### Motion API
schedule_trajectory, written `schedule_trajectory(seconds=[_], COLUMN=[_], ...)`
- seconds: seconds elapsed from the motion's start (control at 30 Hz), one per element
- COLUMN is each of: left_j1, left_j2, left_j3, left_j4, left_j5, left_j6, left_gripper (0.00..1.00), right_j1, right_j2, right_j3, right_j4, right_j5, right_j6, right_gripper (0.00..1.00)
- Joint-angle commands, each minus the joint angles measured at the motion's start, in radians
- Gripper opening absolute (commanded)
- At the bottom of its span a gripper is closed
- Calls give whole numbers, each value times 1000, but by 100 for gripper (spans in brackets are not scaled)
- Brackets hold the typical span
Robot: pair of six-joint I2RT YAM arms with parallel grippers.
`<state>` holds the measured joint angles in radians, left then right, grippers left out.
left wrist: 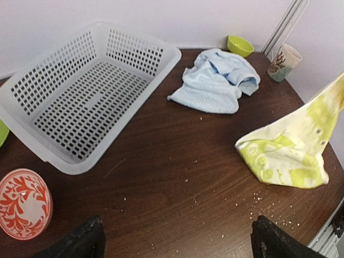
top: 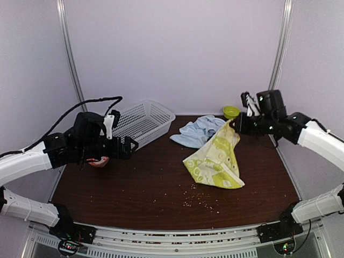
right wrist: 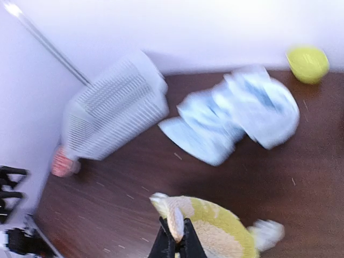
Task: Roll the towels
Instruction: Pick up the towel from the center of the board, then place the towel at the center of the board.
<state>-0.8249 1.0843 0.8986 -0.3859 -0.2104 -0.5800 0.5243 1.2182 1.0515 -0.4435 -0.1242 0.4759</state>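
**Lemon towel pinched by one corner, ready to be spread**

The lemon-print towel (top: pixel 215 161) hangs from a single corner clamped between the right fingers (right wrist: pixel 164 244). These are shut tight on the cloth above the right side of the table (top: pixel 134 188). The rest of the towel drapes down in a loose, spread-out sheet.

The step in hand looks like lifting it to lay it out flat before rolling. To do that well, the corner should probably be carried toward the near, bare part of the table. That lets the cloth unfold under its own weight instead of bunching. A second corner likely needs catching by the left fingers (left wrist: pixel 80 242), which stand spread wide and empty over the left side. One grip alone will leave the towel twisted.

The towel is lime-green and yellow with white lemon slices, soft and limp. The pale blue towel (top: pixel 199 131) lies crumpled at the far side, just beside the lifted one. It sits between the white mesh basket (top: pixel 142 123) and a small green bowl (top: pixel 231 111). Neither towel is rolled yet. Pale crumbs (top: pixel 199 199) speckle the wood near the front.
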Motion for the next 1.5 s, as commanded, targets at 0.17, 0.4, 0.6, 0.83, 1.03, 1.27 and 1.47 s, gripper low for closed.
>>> schedule_trajectory(seconds=[0.17, 0.4, 0.6, 0.83, 1.03, 1.27, 1.47], left_j1=[-4, -5, -5, -17, -82, -232, -336], left_j2=[-123, -162, -182, -165, -77, 200, 473], left_j3=[102, 80, 54, 38, 22, 113, 266], left_j4=[-14, -15, -14, -6, 60, 128, 126], left_j5=[-81, -32, -6, 65, 117, 122, 100], left_j6=[102, 89, 68, 70, 77, 110, 147], left_gripper=[97, 97, 97, 97, 96, 94, 92], right_j1=[179, 221, 345, 434, 435, 431, 429], right_j2=[-168, -181, -136, -106, -164, -261, -313], right_j3=[474, 400, 322, 375, 524, 431, 288], right_j4=[-32, -50, -86, -122, -210, -265, -212], right_j5=[-249, -219, -115, -36, 1, 166, 283], right_j6=[-121, -122, -148, -199, -296, -301, -216], right_gripper=[0, 0, 0, 0, 0, 0, 0])
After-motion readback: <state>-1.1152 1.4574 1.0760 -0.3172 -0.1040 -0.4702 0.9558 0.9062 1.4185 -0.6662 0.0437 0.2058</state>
